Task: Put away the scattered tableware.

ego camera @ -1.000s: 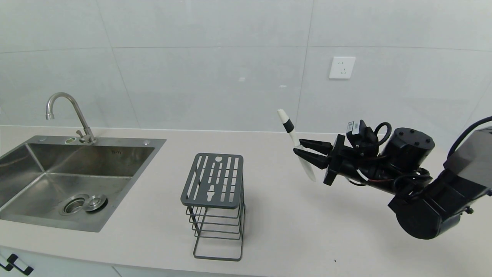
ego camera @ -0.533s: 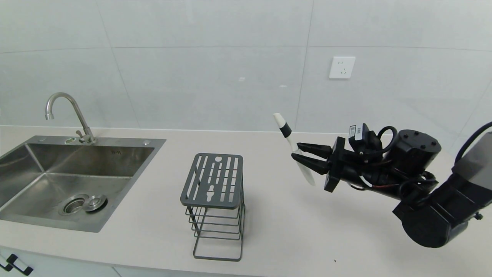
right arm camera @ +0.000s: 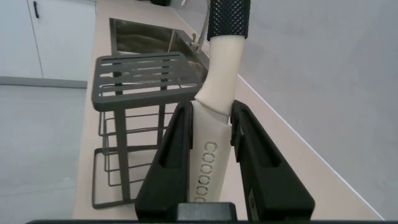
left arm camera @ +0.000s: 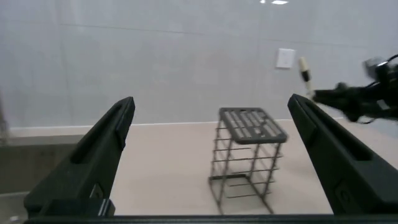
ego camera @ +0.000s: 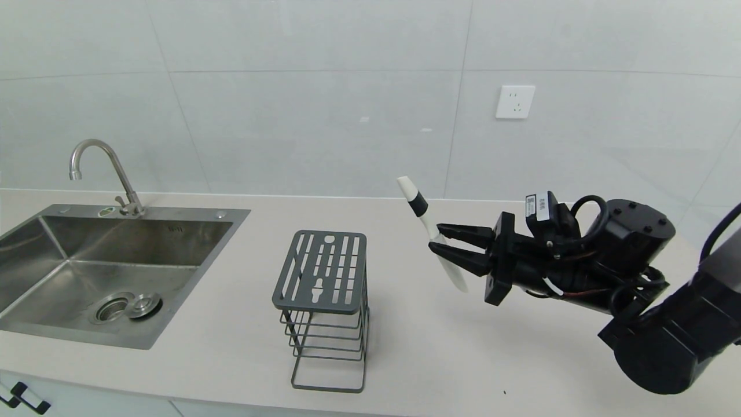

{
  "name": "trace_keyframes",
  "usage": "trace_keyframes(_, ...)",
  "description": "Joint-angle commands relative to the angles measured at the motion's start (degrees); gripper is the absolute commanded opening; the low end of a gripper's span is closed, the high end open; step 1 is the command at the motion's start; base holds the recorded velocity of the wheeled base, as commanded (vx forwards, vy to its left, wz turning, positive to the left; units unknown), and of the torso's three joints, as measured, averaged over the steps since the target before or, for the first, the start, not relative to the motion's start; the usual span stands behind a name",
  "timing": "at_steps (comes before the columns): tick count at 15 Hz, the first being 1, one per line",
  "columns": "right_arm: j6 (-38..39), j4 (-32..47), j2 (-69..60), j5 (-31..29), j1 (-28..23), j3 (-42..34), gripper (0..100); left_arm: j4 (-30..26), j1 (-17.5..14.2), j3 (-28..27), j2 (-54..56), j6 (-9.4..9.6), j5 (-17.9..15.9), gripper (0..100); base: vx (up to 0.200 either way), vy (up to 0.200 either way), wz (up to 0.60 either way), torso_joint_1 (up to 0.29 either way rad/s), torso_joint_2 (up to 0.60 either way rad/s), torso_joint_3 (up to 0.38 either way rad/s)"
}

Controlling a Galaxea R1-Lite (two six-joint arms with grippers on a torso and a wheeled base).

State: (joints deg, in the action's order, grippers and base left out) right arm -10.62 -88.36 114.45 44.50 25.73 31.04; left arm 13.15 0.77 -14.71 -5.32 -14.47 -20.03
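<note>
Gripping the knife where handle meets blade, the right gripper is clenched on it in the air over the bench, to the right of the rack. Compared with a second ago, gripper and knife have shifted left, nearer the rack, and sunk a little. The handle end now stands lower against the wall tiles. The knife's lean looks much the same: handle up and tipped toward the rack, blade pointing down and to the right. The rack, the sink and the tap lie as they did.

In the right wrist view the two fingers press either side of the knife, with the rack beyond it near the bench's front edge. A row of small rings runs along the blade. Whether they are holes or print is unclear.

The left gripper is released, its fingers spread wide, facing the rack from the sink side, with the knife far beyond.

A white tag with dark print sits on the right wrist, too small to read. A stamped mark on the sink's back wall is likewise unreadable. The white socket on the wall shows no lettering.
</note>
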Motion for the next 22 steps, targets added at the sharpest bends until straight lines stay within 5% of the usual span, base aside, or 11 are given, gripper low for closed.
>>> trace_keyframes(1,0.0,-0.1,-1.9,0.7,1.4,-2.1,0,-1.3,3.5,-7.3,-12.4,-0.73,-6.4,100,0.000,0.000,0.00,0.000,0.00,0.000)
trace_keyframes(4,0.1,-0.2,-3.7,0.7,3.4,-4.5,0,6.4,4.2,-7.9,-26.1,1.90,-14.7,100,0.000,0.000,0.00,0.000,0.00,0.000)
trace_keyframes(7,0.7,-1.6,-3.6,0.6,4.1,-4.5,0,19.5,7.1,-8.0,-41.0,4.10,-17.7,100,0.000,0.000,0.00,0.000,0.00,0.000)
trace_keyframes(10,2.8,-1.6,-3.7,0.6,6.5,-4.5,0,27.6,10.3,-8.6,-53.9,3.22,-17.3,100,0.000,0.000,0.00,0.000,0.00,0.000)
trace_keyframes(14,9.4,-1.6,-3.7,0.6,6.8,-4.4,0,32.8,20.2,-11.4,-61.4,-2.32,-17.2,100,0.000,0.000,0.00,0.000,0.00,0.000)
trace_keyframes(16,11.1,-1.6,-3.9,0.6,6.7,-4.1,0,33.3,27.4,-14.5,-67.1,-2.49,-16.8,100,0.000,0.000,0.00,0.000,0.00,0.000)
trace_keyframes(20,11.2,-1.6,-7.0,0.6,6.7,-4.5,0,35.0,33.7,-17.6,-74.0,-1.61,-10.6,100,0.000,0.000,0.00,0.000,0.00,0.000)
trace_keyframes(22,11.3,-1.6,-8.4,0.6,6.6,-4.9,0,38.4,36.0,-18.7,-78.6,-1.53,-10.5,100,0.000,0.000,0.00,0.000,0.00,0.000)
